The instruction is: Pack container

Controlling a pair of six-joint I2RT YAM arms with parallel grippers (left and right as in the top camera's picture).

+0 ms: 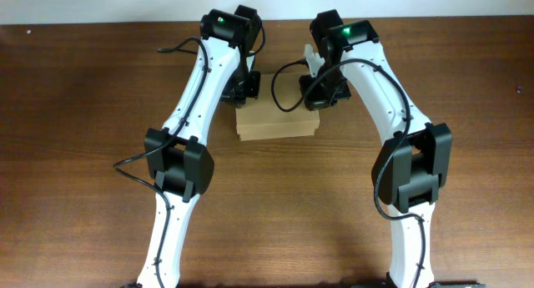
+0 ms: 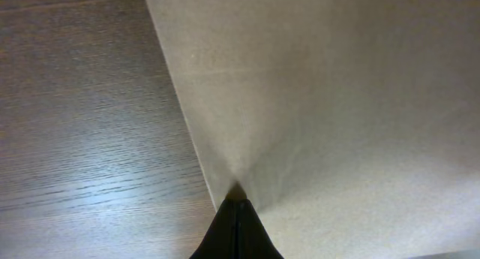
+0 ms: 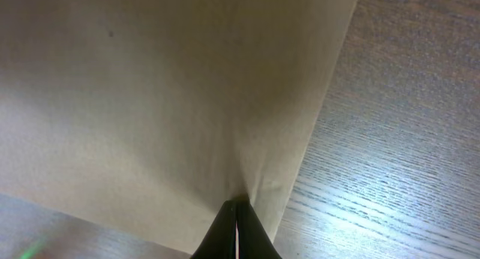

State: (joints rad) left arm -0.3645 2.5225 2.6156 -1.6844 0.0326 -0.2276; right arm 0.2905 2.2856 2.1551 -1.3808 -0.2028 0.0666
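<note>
The container is a plain tan cardboard box lying at the middle of the table. In the overhead view the wrists hang over its left and right edges, and the far edge shows between them. My left gripper is at the left side and my right gripper at the right side. In the left wrist view the jaws are shut on the edge of a tan cardboard panel, which puckers at the pinch. In the right wrist view the jaws are likewise shut on the tan panel near its edge.
The brown wooden table lies all round the box. A small pale object shows just behind my right wrist; I cannot tell what it is. The table's far edge runs along the top of the overhead view.
</note>
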